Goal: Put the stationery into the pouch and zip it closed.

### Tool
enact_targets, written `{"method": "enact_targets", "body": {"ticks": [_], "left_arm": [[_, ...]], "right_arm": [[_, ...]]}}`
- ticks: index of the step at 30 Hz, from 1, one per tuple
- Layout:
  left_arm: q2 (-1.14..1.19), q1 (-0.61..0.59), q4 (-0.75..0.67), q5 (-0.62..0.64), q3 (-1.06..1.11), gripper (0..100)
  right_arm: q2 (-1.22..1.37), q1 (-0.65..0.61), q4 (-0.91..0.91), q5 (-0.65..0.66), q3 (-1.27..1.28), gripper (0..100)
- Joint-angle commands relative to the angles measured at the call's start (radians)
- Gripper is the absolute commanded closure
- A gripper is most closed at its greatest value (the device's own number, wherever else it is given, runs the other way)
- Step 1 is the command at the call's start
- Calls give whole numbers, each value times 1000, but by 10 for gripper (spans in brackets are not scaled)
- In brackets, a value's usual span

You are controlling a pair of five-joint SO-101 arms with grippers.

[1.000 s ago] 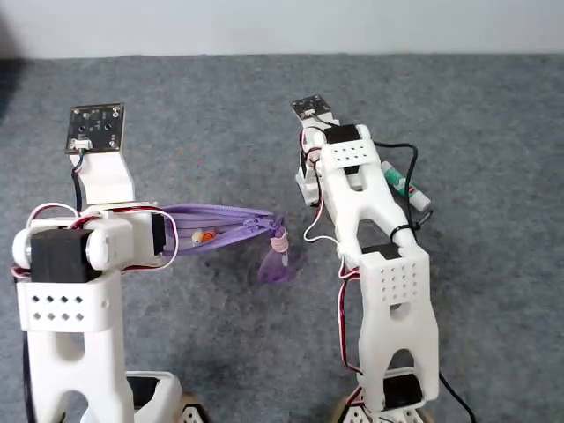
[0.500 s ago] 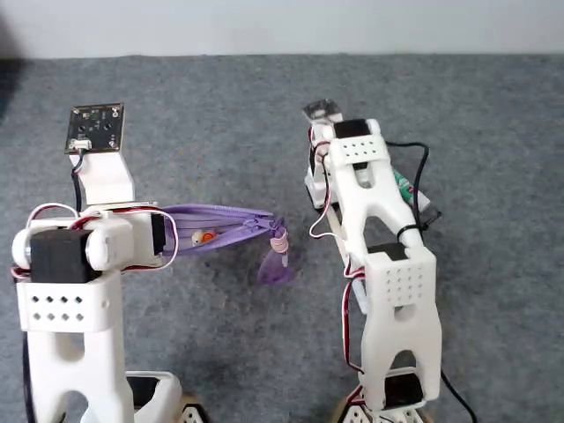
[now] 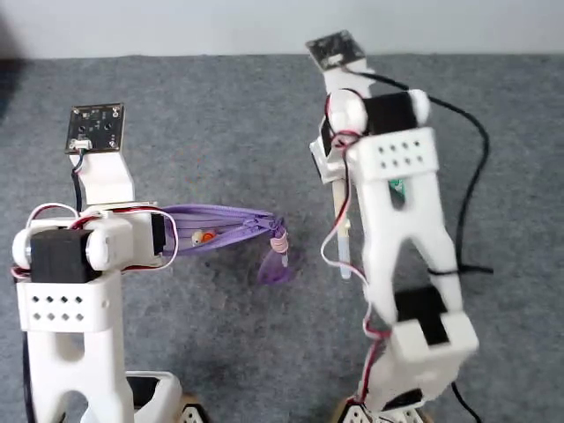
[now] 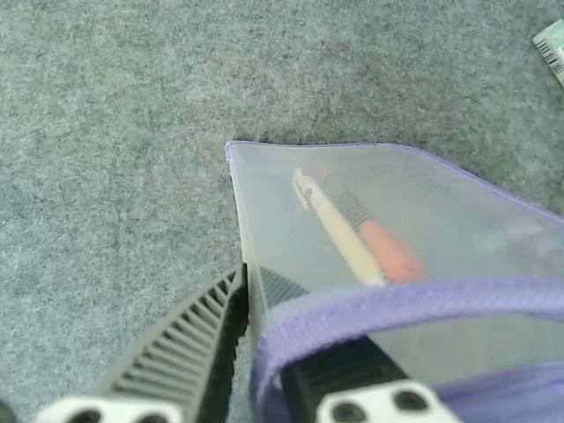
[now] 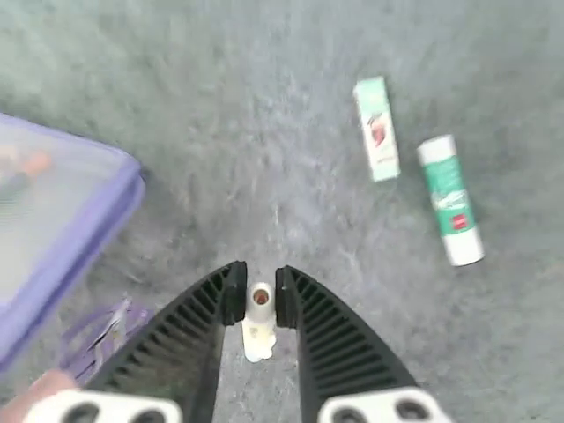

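Pen (image 5: 259, 328) pinched in the right gripper (image 5: 258, 282), its long axis seemingly hanging straight down; left gripper (image 4: 254, 284) clamps the pouch (image 4: 423, 220) edge.

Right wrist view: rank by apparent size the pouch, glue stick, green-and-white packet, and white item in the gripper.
1. pouch.
2. glue stick.
3. green-and-white packet, slightly smaller.
4. white item in the right gripper, seen end-on, so unsure.

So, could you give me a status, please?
Left gripper shut on pouch. Right gripper shut on white pen. Glue stick, green pack on carpet.
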Motion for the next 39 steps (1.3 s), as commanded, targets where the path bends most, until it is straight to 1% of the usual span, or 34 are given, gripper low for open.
{"method": "enact_targets", "body": {"ticks": [1, 10, 15, 20, 22, 27, 30, 33, 39], "left_arm": [[-21, 0, 2, 9, -45, 988], [-21, 0, 2, 9, -45, 988], [-17, 0, 2, 9, -45, 988], [-15, 0, 0, 9, -45, 988], [-15, 0, 0, 9, -45, 988], [-15, 0, 0, 9, -44, 988], [-15, 0, 0, 9, -44, 988], [-15, 0, 0, 11, -44, 988], [-15, 0, 0, 11, -44, 988]], "right_arm": [[-191, -8, 38, -6, -31, 991], [-509, -22, 35, -9, -31, 991], [-688, -154, 12, -18, -31, 991], [-831, -338, -153, -75, -26, 991], [-846, -386, -206, -75, -25, 991], [-849, -455, -352, -75, -25, 991], [-839, -518, -407, -75, -18, 991], [-814, -576, -435, -75, 12, 991], [-754, -650, -424, -77, 15, 991]]}}
